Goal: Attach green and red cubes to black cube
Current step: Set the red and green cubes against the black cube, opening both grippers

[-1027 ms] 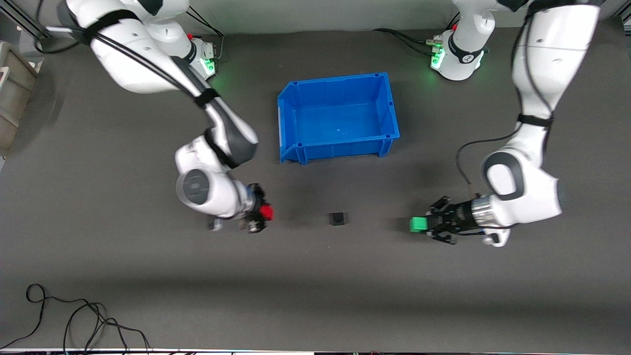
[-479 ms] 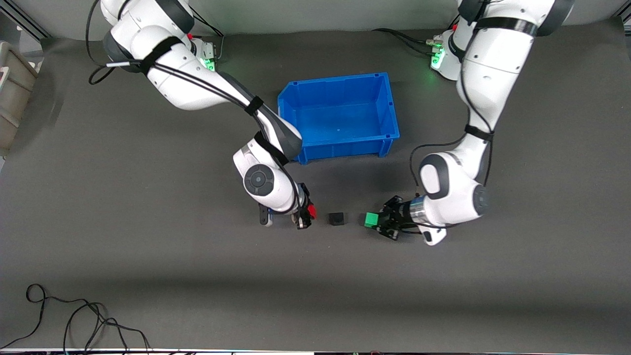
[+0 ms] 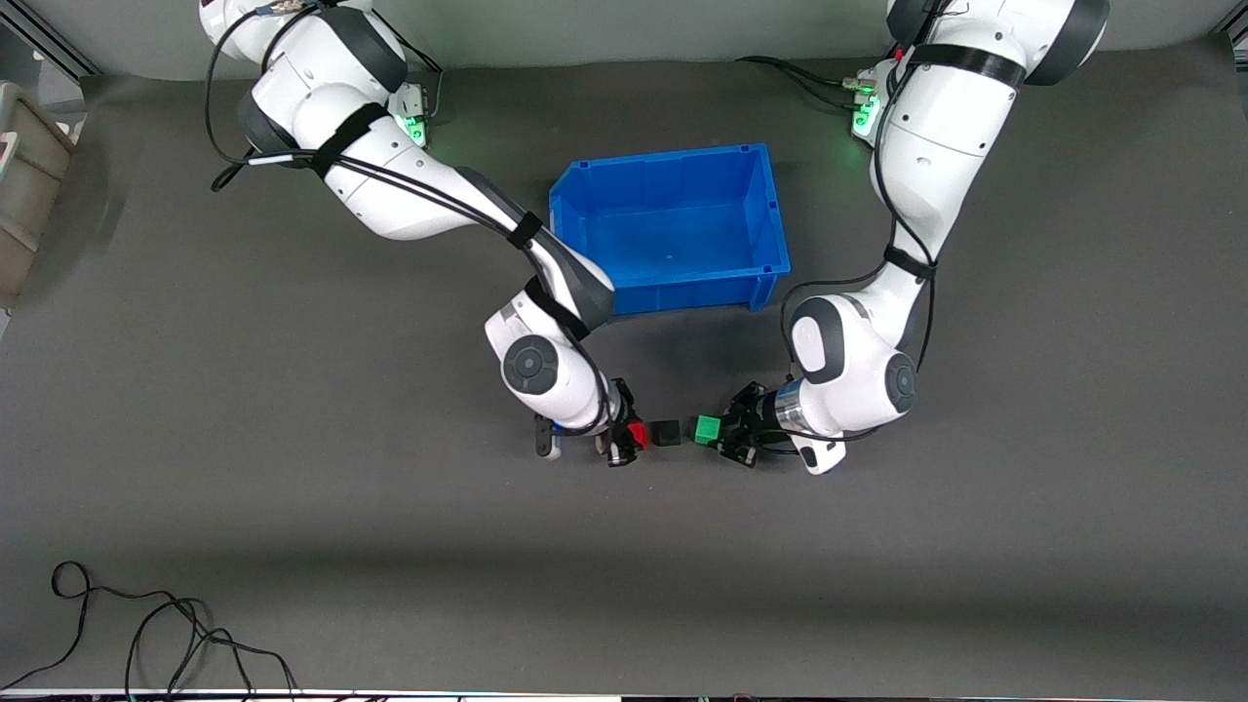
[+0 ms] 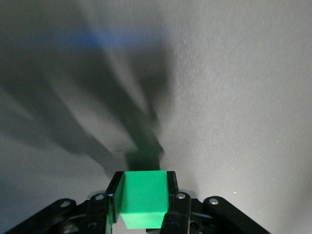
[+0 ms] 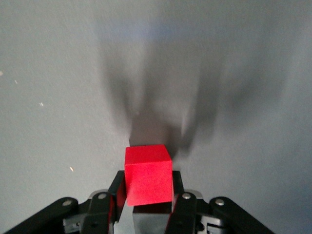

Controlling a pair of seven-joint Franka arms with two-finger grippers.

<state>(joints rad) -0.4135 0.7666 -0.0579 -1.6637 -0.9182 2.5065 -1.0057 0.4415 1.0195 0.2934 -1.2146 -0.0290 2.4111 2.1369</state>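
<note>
Step in hand: final approach — both coloured cubes carried in toward the black cube [image 3: 666, 433] from its two ends, none yet seen joined.
Black cube: sat on the dark table [image 3: 292, 536], nearer the front camera than the blue bin [image 3: 671, 230], between the two grippers.
Right gripper [image 3: 629, 436]: low at the black cube's side toward the right arm's end; fingers clamped on the red cube [image 3: 638, 434], confirmed in the right wrist view, red cube [image 5: 148, 174] pinched between the pads.
Red cube: held just beside the black cube, touching or nearly so — could not tell which.
Left gripper [image 3: 717, 433]: low at the black cube's side toward the left arm's end; fingers clamped on the green cube [image 3: 707, 429], seen likewise in the left wrist view, green cube [image 4: 141, 198].
Green cube: held near the black cube, a thin gap showing.
Next move, judged: close the last gap from both ends together, faces kept square and level, pressing evenly so the loose black cube was not shoved or spun aside.
</note>
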